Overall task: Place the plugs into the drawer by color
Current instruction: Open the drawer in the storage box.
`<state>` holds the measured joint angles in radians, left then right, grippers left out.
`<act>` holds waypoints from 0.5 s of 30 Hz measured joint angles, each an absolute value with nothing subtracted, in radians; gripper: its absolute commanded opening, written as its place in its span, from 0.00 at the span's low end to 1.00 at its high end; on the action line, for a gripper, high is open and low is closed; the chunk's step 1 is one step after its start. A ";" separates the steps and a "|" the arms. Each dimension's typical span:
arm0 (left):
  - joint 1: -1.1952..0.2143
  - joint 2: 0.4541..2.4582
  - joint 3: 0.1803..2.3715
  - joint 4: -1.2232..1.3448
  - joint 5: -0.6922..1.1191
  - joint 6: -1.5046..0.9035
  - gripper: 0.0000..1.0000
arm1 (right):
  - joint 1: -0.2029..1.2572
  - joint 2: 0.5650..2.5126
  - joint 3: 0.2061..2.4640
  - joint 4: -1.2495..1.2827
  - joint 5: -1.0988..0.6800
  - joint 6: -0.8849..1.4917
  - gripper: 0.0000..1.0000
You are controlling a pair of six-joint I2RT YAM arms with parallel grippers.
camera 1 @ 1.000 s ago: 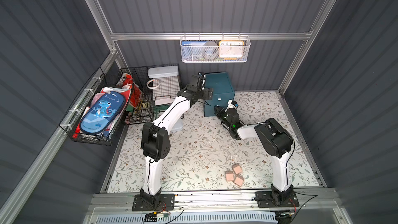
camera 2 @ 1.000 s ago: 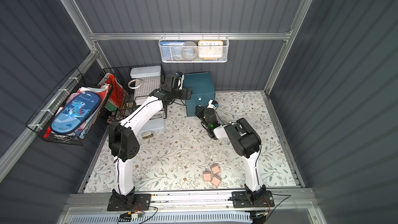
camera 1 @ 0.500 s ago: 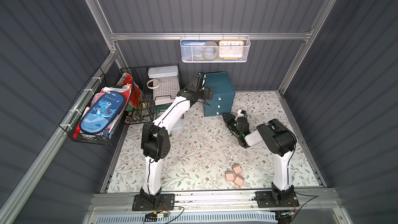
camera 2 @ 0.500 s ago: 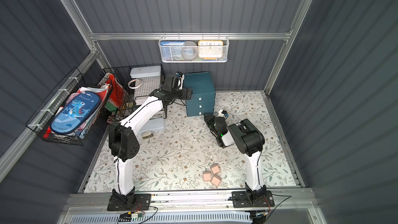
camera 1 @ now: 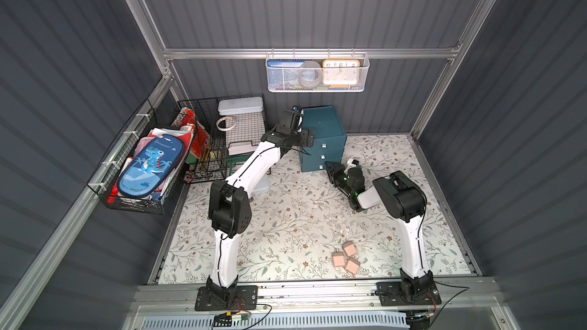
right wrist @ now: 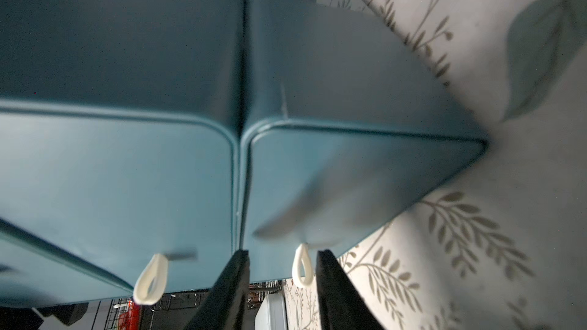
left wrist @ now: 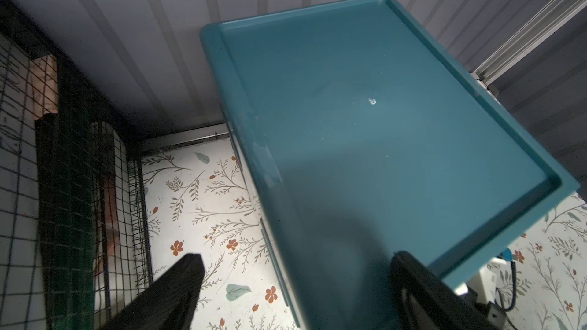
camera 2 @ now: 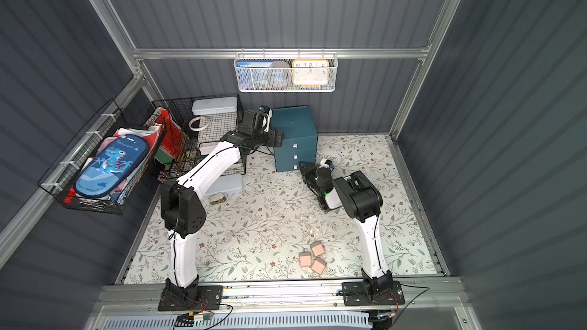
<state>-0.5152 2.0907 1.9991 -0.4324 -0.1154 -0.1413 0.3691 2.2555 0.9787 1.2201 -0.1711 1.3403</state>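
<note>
The drawer (camera 1: pixel 320 128) is a dark teal cabinet at the back of the mat, and its three fronts with white tabs sit flush in both top views. My right gripper (right wrist: pixel 281 268) is low at the bottom front, open, with that front's white tab (right wrist: pixel 303 265) loose between its fingers. My left gripper (left wrist: pixel 295 268) is wide open at the cabinet's top left front corner. One finger is over the top, the other over the mat. Three pale pink plugs (camera 1: pixel 344 257) lie clustered near the mat's front edge, far from both grippers.
A black wire rack (camera 1: pixel 222 141) stands left of the cabinet, with a pale box (camera 2: pixel 228 182) on the mat beside it. A wire basket with a blue pencil case (camera 1: pixel 146 163) hangs on the left wall. A white mesh basket (camera 1: pixel 317 73) hangs on the back wall.
My right gripper's jaws have parted and it has drawn back slightly from the cabinet front, which now shows all three tabs. The left arm has stayed where it was.
</note>
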 measured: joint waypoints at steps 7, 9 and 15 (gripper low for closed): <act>-0.515 2.091 2.000 -0.433 -0.115 -0.141 0.97 | 0.374 2.294 1.000 1.195 -0.192 1.354 0.36; -0.515 2.091 2.000 -0.433 -0.115 -0.141 0.97 | 0.378 2.299 1.007 1.196 -0.195 1.354 0.35; -0.515 2.091 2.000 -0.433 -0.115 -0.141 0.97 | 0.389 2.299 1.012 1.195 -0.199 1.353 0.33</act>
<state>-0.5152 2.0907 1.9995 -0.4328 -0.1154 -0.1413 0.3885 2.2990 1.0119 1.1950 -0.1986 1.3533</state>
